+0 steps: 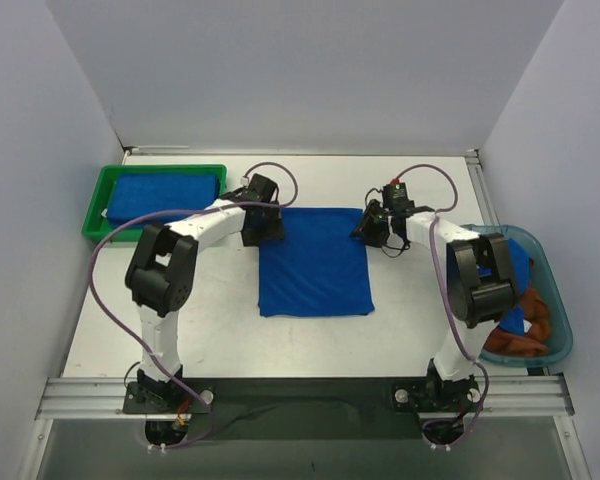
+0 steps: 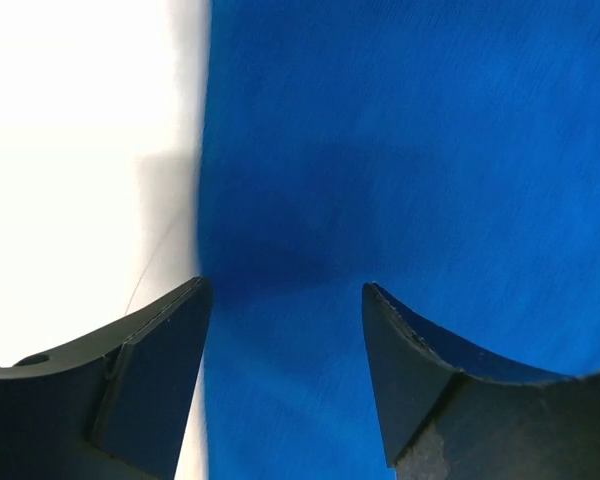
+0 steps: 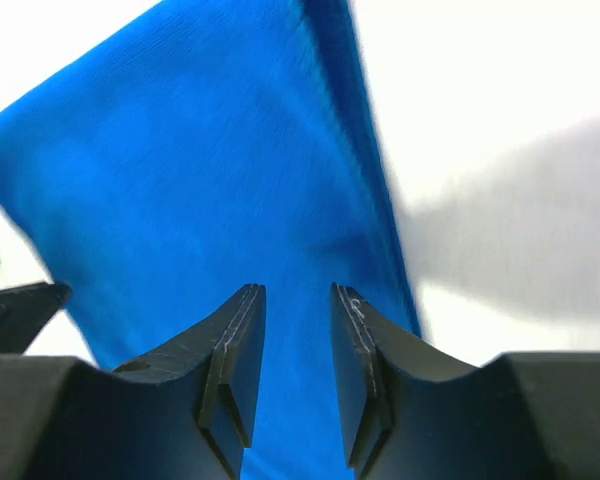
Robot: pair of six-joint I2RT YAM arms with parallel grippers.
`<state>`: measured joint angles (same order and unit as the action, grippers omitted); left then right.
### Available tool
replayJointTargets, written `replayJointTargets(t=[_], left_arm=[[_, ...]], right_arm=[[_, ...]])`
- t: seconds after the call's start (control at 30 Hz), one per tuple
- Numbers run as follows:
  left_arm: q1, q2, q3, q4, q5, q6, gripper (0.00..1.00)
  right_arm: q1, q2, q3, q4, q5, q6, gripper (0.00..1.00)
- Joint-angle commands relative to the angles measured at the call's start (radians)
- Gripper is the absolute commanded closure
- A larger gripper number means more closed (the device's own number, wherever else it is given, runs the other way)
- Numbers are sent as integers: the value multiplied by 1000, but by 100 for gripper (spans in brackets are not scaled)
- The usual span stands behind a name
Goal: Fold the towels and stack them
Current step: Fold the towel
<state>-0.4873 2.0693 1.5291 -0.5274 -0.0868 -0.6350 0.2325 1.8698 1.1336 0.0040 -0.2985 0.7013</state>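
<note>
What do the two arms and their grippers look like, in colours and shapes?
The left arm and right arm have white links and bulky black joints. A thin purple cable loops along each. The left gripper and right gripper each have two dark, matte fingers that taper to a blunt tip. No markings are readable.

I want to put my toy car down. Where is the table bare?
Bare: the near strip between the blue towel and the arm bases, and the far strip behind it. Crowded: the right side, by the teal bin and right arm.
</note>
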Motion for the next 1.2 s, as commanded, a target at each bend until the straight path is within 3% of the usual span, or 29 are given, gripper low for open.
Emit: replayJointTargets(t=[0.0,0.27,0.4,0.53,0.8,1.17], left_arm=[[-25,-243,-98,-6,-48,-49,28],[-204,-642,-591,-8,-166,-264,27],[-278,-729,-730,-6,-186,-366,30],[-300,-726,-790,27,-209,-407,35],[-316,-621,-805,118,-212,-411,50],[-389,-529,-758,77,-199,-448,56]], right_arm=[[21,-185,-60,-38,36,-13,67],[54,-555,-411,-73,113,59,47],[67,-672,-544,-98,140,79,48],[70,-741,-652,-110,154,101,54],[71,-785,-722,-111,150,115,55],[71,-787,-722,-111,151,118,55]])
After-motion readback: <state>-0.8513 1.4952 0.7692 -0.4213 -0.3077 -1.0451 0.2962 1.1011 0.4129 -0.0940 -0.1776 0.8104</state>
